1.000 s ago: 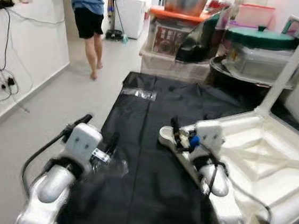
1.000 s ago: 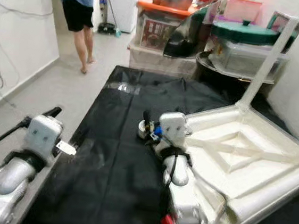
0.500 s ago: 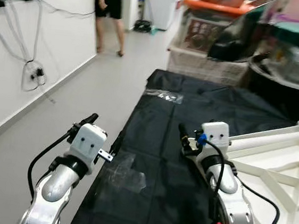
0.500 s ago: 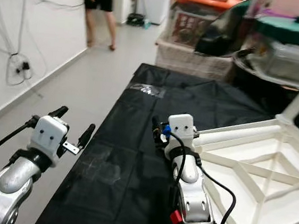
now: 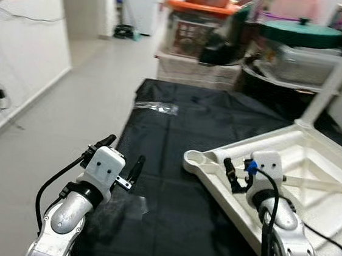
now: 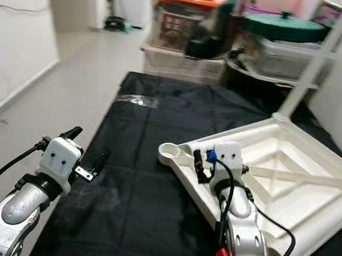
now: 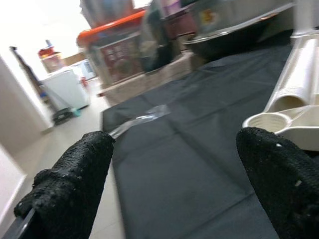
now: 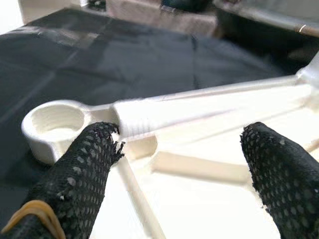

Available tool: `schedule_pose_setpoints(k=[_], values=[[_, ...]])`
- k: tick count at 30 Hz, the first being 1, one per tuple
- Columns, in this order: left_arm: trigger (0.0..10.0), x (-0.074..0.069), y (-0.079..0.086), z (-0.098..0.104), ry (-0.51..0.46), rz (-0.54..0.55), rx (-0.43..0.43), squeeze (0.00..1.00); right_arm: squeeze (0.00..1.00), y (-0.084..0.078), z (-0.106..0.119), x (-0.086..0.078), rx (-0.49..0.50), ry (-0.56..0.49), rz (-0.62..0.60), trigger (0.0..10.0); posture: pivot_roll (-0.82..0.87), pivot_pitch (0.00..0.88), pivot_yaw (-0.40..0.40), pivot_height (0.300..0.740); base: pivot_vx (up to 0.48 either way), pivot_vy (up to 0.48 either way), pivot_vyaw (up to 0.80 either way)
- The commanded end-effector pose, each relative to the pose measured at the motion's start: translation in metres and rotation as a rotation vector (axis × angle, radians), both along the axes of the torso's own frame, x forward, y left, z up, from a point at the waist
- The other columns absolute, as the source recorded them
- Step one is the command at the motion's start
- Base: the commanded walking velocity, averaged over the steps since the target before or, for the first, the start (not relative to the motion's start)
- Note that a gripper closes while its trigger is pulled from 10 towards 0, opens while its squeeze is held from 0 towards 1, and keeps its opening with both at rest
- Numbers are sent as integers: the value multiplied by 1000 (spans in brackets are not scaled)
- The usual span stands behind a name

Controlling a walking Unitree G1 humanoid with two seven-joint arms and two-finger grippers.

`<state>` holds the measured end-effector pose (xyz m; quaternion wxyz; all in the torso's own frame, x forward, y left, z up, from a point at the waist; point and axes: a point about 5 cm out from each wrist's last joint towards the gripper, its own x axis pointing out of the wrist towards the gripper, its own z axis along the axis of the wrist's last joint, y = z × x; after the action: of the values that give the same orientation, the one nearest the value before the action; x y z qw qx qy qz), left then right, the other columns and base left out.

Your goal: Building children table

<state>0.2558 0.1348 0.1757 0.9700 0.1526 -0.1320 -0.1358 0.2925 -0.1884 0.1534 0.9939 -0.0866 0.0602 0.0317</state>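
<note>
From the left eye view, the white tabletop lies upside down on the black sheet spread over a table, I'd guess so its leg sockets face up and the plastic doesn't scuff; one leg already stands in the far corner, slanting up toward the stacked tubs behind. The right gripper hovers over the near rim, just behind the empty corner socket, fingers spread and holding nothing, likely placed to steady that corner or to line up a leg. The left gripper hangs over the sheet's edge, well apart from the tabletop, fingers spread and empty. The right eye view gives the same scene, but shows more of the tabletop's ribbed underside and the clear plastic bag farther up the sheet. The left wrist view looks low across the sheet between its two parted fingers and picks out the socket from the side. The right wrist view goes closest: the socket's round cup sits empty, and a loose leg with a ridged end lies inside the tray pointing at it, a detail hard to make out from the head views
</note>
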Motion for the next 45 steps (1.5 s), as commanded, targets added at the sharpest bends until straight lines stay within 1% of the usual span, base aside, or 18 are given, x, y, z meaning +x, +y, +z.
schedule_pose_setpoints(k=[1, 3, 6, 7, 8, 9, 11, 14, 17, 23, 26, 30, 32, 33, 35, 38, 41, 45], values=[[10000, 0, 1, -6, 20, 2, 19, 0, 0, 19, -3, -6, 41, 52, 155, 10000, 56, 0, -63, 740, 0, 0, 0], [10000, 0, 1, -7, 21, 1, 20, 0, 0, 29, -9, -12, 53, 121, 272, 10000, 56, 0, -63, 740, 0, 0, 0], [10000, 0, 1, -7, 21, 1, 20, 0, 0, 30, -10, -13, 54, 135, 291, 10000, 56, 0, -63, 740, 0, 0, 0], [10000, 1, 0, -7, 21, 0, 20, 0, 0, 28, -14, -18, 17, 184, 357, 10000, 53, 0, -71, 740, 0, 0, 0], [10000, 1, 0, -7, 21, 0, 20, 0, 0, 28, -14, -18, 17, 184, 357, 10000, 53, 0, -71, 740, 0, 0, 0], [10000, 1, -1, -8, 21, 0, 20, 0, 0, 25, -19, -22, -18, 232, 408, 10000, 54, 0, -75, 740, 0, 0, 0], [10000, 2, -2, -9, 21, 2, 19, 0, 0, 12, -31, -25, -82, 336, 424, 10000, 55, 0, -81, 740, 0, 0, 0], [10000, 1, -2, -9, 21, 6, 19, 0, 0, 1, -32, -20, -79, 340, 365, 10000, 58, 0, -85, 740, 0, 0, 0], [10000, 1, -2, -9, 21, 6, 19, 0, 0, 1, -32, -20, -79, 340, 365, 10000, 58, 0, -85, 740, 0, 0, 0], [10000, 0, -1, -11, 22, 10, 20, 0, 0, -6, -18, -13, -97, 296, 341, 10000, 52, 0, -83, 740, 0, 0, 0], [10000, 1, -2, -11, 23, 7, 19, 0, 0, -7, -3, -12, -60, 237, 333, 10000, 42, 0, -76, 740, 0, 0, 0], [10000, 1, -3, -12, 24, 2, 18, 0, 0, -11, 3, -11, -48, 216, 313, 10000, 35, 0, -73, 740, 0, 0, 0], [10000, 1, -4, -12, 24, -2, 18, 0, 0, -17, -1, -11, -65, 241, 276, 10000, 35, 0, -73, 740, 0, 0, 0], [10000, 2, -4, -11, 19, -4, 18, 0, 0, -30, -20, -16, -75, 371, 218, 10000, 39, 0, -77, 740, 0, 0, 0], [10000, 3, -4, -11, 16, -2, 17, 0, 0, -33, -27, -19, -68, 415, 213, 10000, 40, 0, -78, 740, 0, 0, 0], [10000, 3, -4, -11, 16, -2, 17, 0, 0, -33, -27, -19, -68, 415, 213, 10000, 40, 0, -78, 740, 0, 0, 0], [10000, 2, -2, -11, 16, 5, 18, 0, 0, -38, -41, -24, -15, 511, 209, 10000, 39, 0, -83, 740, 0, 0, 0], [10000, 3, -3, -12, 14, 7, 20, 0, 0, -40, -47, -26, 1, 550, 220, 10000, 39, 0, -85, 740, 0, 0, 0]])
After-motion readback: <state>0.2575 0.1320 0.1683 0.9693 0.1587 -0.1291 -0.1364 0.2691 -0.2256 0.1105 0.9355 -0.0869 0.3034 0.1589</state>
